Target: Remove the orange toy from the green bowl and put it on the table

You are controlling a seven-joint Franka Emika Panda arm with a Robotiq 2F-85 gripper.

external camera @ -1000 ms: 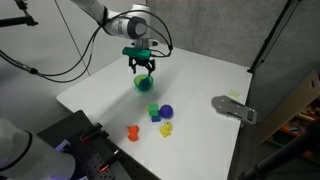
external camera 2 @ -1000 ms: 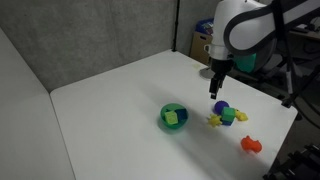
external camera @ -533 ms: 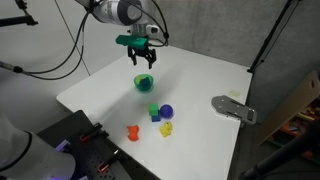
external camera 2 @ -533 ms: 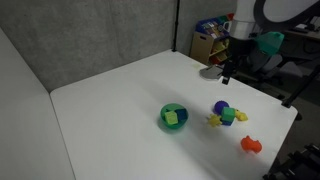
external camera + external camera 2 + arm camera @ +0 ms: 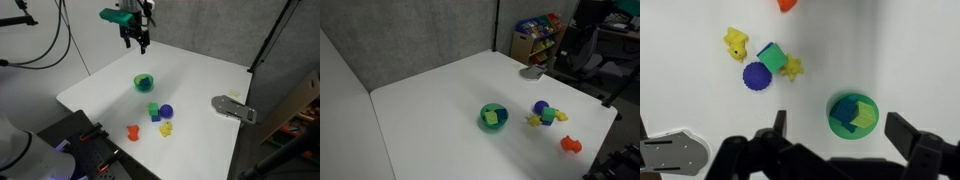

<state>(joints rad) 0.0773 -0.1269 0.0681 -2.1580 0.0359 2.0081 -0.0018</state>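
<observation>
With the jaws of your gripper (image 5: pixel 137 42) apart and empty, the small round green bowl (image 5: pixel 835 112) well below them holds a green-and-yellow block (image 5: pixel 852 114). The knobby orange-red plastic toy (image 5: pixel 132 131) lies farther off, on the flat white table (image 5: pixel 200 80).

Black hand (image 5: pixel 137 44) with two dark, blocky fingers (image 5: pixel 910 135), matte and angular in the wrist view. Teal-green block (image 5: pixel 113 14) fixed at the wrist in an exterior view. Thin black cables (image 5: pixel 64 35) trailing off behind.
</observation>
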